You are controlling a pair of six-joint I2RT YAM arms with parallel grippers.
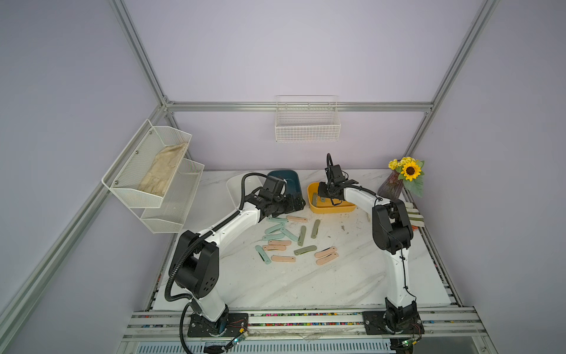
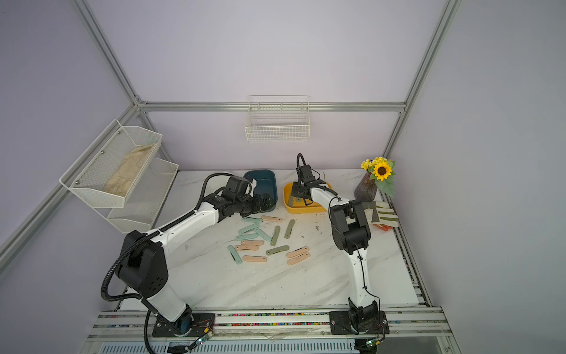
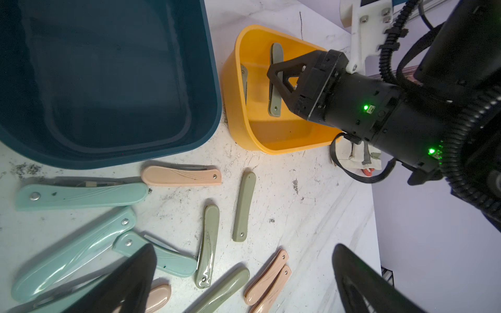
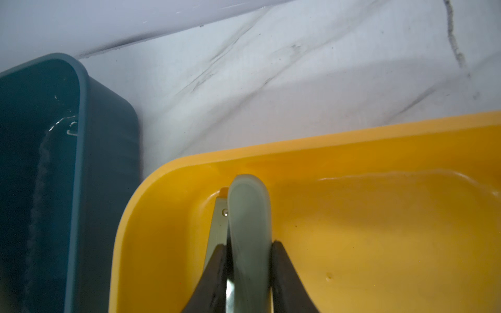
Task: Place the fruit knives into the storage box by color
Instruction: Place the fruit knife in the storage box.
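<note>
Several fruit knives in mint green, peach pink and olive lie scattered mid-table in both top views, the same knives. My right gripper is opening to let go of an olive knife low inside the yellow storage box, beside another olive knife lying there. My left gripper hangs open above the scattered knives, just in front of the dark blue storage box, with nothing between its fingers. A white storage box sits left of the blue one, partly hidden by the left arm.
A vase of sunflowers stands at the back right corner, with a striped work glove just in front of it behind the right arm. White mesh shelves hang on the left wall and a wire basket on the back wall.
</note>
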